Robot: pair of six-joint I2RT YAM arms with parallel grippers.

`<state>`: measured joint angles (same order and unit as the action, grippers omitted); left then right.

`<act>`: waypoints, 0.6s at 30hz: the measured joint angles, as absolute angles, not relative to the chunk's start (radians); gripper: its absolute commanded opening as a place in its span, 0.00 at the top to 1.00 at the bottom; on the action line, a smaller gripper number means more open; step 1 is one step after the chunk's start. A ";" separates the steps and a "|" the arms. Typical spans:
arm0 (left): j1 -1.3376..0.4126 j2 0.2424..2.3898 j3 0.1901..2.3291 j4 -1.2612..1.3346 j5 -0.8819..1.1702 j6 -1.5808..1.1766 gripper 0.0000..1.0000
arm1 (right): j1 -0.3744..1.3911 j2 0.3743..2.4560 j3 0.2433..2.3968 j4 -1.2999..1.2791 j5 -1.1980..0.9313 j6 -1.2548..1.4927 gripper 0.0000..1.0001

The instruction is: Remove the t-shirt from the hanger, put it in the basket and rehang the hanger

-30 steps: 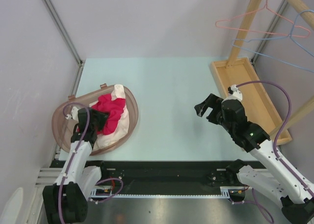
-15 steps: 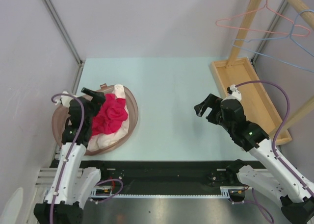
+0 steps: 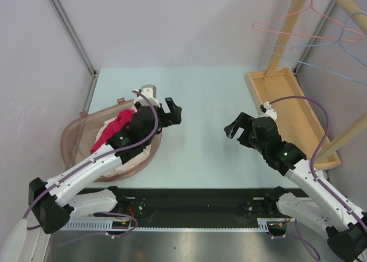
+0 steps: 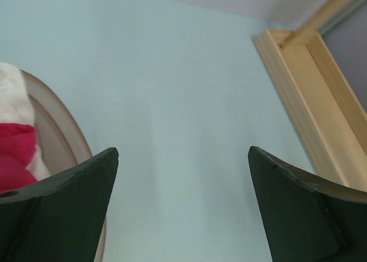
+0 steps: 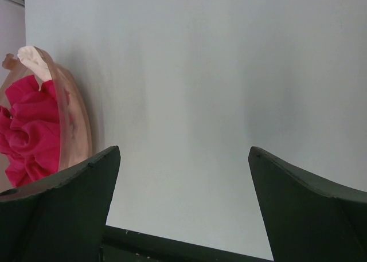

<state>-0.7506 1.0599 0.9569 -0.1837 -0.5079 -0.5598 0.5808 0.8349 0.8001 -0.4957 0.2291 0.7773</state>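
A crumpled red t-shirt lies in a brown basket at the table's left, on top of a white cloth. No hanger is in it. An empty pink hanger and an empty blue hanger hang on the wooden rack at the top right. My left gripper is open just right of the basket, over bare table, holding nothing. The left wrist view shows the t-shirt behind its left finger. My right gripper hovers open mid-table, facing the basket and t-shirt.
A shallow wooden tray lies along the table's right side, also seen in the left wrist view as the tray. The rack's slanted wooden posts rise above it. A metal frame post stands at the back left.
My left gripper opened, left the red t-shirt in the basket, and swung right, out over the table. The right gripper barely moved.
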 measured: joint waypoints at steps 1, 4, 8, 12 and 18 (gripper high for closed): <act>-0.774 1.071 0.944 -0.160 -0.492 -0.542 0.00 | 0.580 0.835 0.785 -0.490 0.226 0.783 0.00; -0.818 1.068 0.875 -0.077 -0.425 -0.506 0.00 | 0.578 0.835 0.731 -0.466 0.213 0.800 0.00; -0.850 1.039 0.734 0.043 -0.289 -0.486 0.00 | 0.577 0.834 0.653 -0.418 0.182 0.823 0.00; -0.865 0.989 0.589 0.136 -0.147 -0.489 0.00 | 0.567 0.812 0.550 -0.321 0.121 0.844 0.01; -0.866 0.861 0.391 0.260 0.009 -0.525 0.00 | 0.549 0.729 0.359 -0.124 -0.020 0.875 0.00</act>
